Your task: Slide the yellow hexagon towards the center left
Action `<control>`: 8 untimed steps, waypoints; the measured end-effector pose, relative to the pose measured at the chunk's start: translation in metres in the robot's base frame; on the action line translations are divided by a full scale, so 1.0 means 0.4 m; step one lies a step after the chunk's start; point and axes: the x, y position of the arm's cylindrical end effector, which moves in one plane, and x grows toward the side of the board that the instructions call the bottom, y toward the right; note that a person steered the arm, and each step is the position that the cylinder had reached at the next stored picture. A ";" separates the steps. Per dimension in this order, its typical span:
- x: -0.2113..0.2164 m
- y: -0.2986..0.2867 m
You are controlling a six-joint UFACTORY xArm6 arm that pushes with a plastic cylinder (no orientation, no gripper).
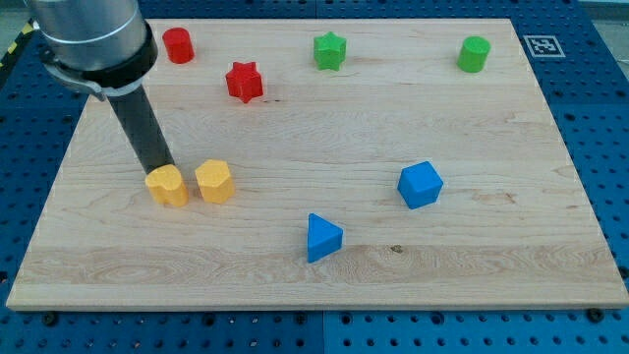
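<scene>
Two yellow blocks sit side by side on the wooden board (295, 285), at the view's left, a little below the middle. The right one (214, 181) looks like the yellow hexagon. The left yellow block (167, 185) has a shape I cannot make out surely. They are nearly touching. My tip (162, 168) stands at the top edge of the left yellow block, touching it or almost so. It is left of the hexagon and apart from it.
A red cylinder (178, 45) and a red star (244, 82) lie at the top left. A green star (330, 50) and a green cylinder (474, 54) lie along the top. A blue cube (421, 184) and a blue triangle (321, 237) lie at the lower right.
</scene>
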 end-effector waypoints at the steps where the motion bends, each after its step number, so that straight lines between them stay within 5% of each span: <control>1: -0.042 -0.016; 2: -0.106 0.033; 4: 0.034 0.317; 6: 0.124 0.253; 8: -0.003 0.128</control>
